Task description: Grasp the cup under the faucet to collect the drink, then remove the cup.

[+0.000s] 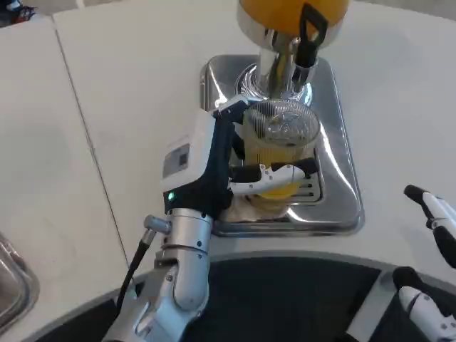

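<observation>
The left hand [246,153] grips the cup [279,153], with fingers wrapped around its side wall. The cup stands on the metal drip tray [342,178] directly below the faucet [288,60] of the drink dispenser [292,14]. The cup is clear plastic and appears to hold yellow drink through much of its height (the exact fill level cannot be read from above).

The right hand [431,235] hovers near the table [128,92] edge, well apart from the tray. It holds nothing; its fingers are spread wide.

Hazards at this stage:

1. Overfill. If the faucet runs while the cup stays in place, drink may spill over the rim onto the tray.
2. Crushing. Excess grip force may deform the thin wall and push liquid out.
3. Tilt on removal. Withdrawing the cup off level, or catching its rim on the faucet, may slop the contents.
4. Slip. A wet wall may slide through the fingers.
</observation>
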